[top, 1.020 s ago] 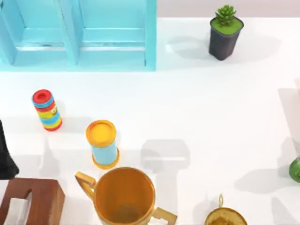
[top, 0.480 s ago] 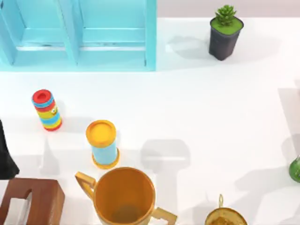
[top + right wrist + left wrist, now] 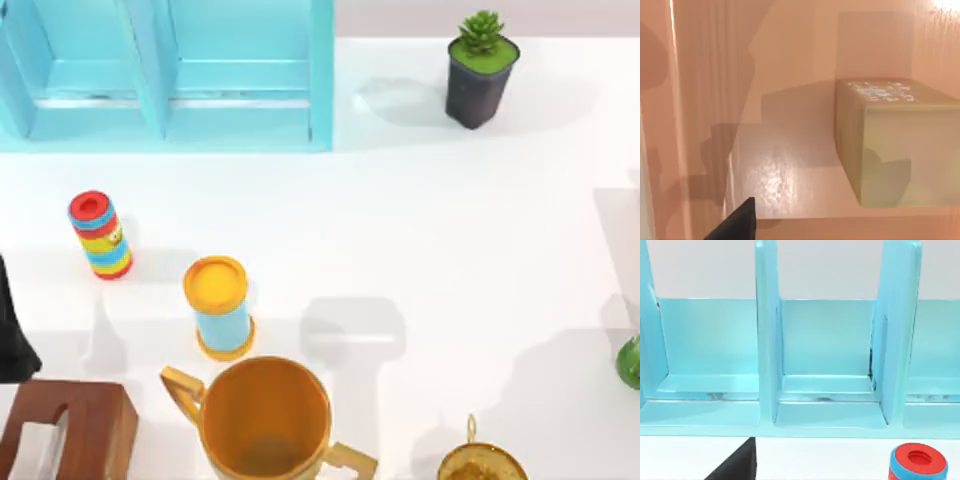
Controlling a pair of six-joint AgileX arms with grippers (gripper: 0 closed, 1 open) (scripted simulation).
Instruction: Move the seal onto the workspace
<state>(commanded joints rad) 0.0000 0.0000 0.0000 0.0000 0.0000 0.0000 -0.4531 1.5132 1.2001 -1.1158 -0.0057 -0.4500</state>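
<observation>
Right pincer (image 3: 737, 222): only a dark edge of it shows in the right wrist view, so how far open it is cannot be told, nor whether it holds anything. Ahead of this pincer and clear of it, the seal (image 3: 895, 145) stands upright on a glossy orange-tinted floor, with walls of the same tint close behind it. Left pincer (image 3: 735, 465): opening likewise cannot be told. Just beyond it stands a red-topped striped cylinder (image 3: 917, 462) on the white table (image 3: 450, 220). Farther on is the light-blue shelf unit (image 3: 827, 385) with open compartments. The left arm (image 3: 10, 330) sits at the table's left edge, near a dark wooden block (image 3: 85, 425).
</observation>
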